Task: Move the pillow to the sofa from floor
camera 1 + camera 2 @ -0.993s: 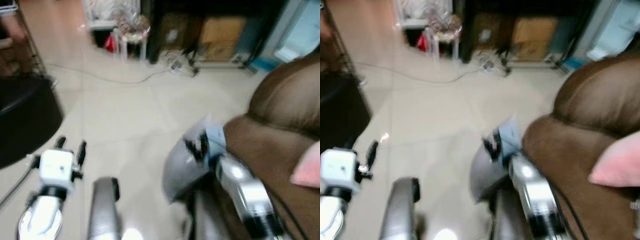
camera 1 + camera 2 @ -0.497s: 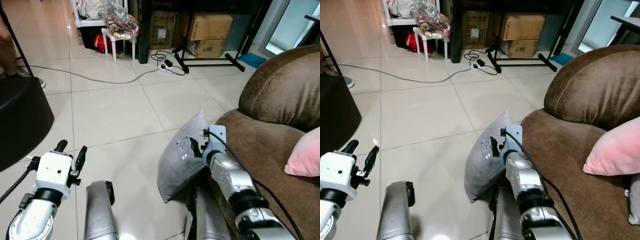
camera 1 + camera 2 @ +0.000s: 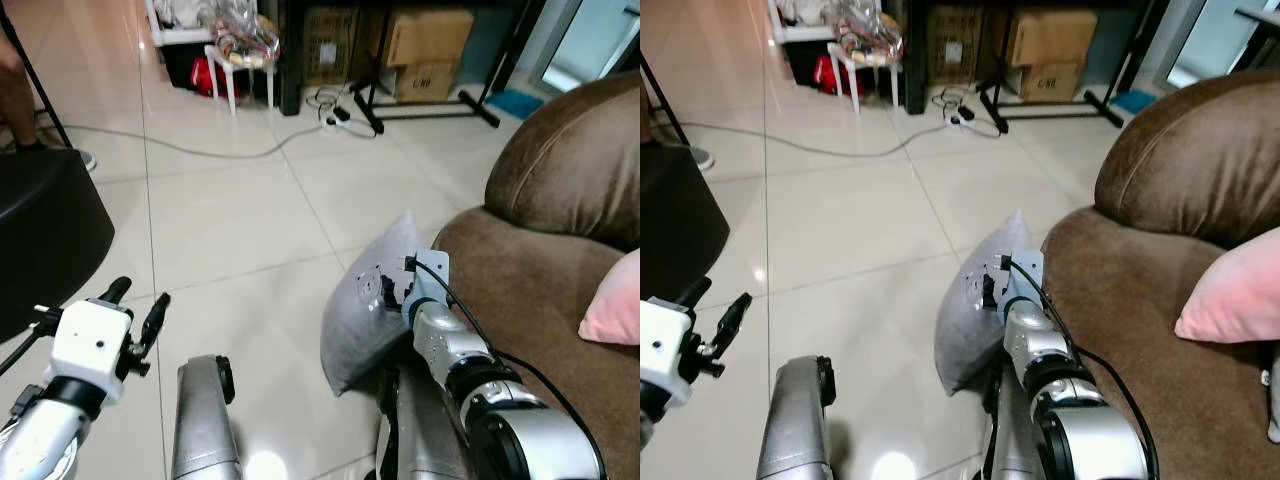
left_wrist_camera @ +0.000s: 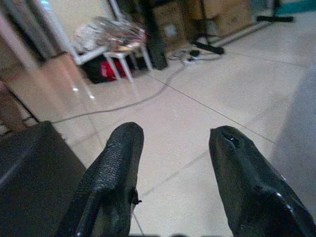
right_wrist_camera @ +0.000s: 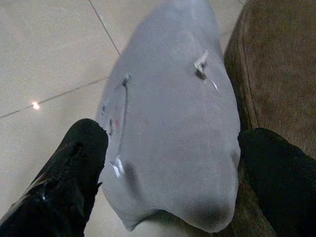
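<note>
The right gripper (image 5: 168,163) had its two black fingers (image 5: 74,163) open around a grey pillow, one on each side. The pillow stood upright on the pale tiled floor (image 3: 230,210), just beside the front edge of the brown sofa (image 3: 540,280). A pink cushion (image 3: 612,310) lay on the sofa seat. The left gripper (image 3: 135,310) hovered low over the tiles with fingers spread apart and empty, near a black round seat (image 3: 45,235). Cardboard boxes (image 3: 425,45) and cables sat farther back.
</note>
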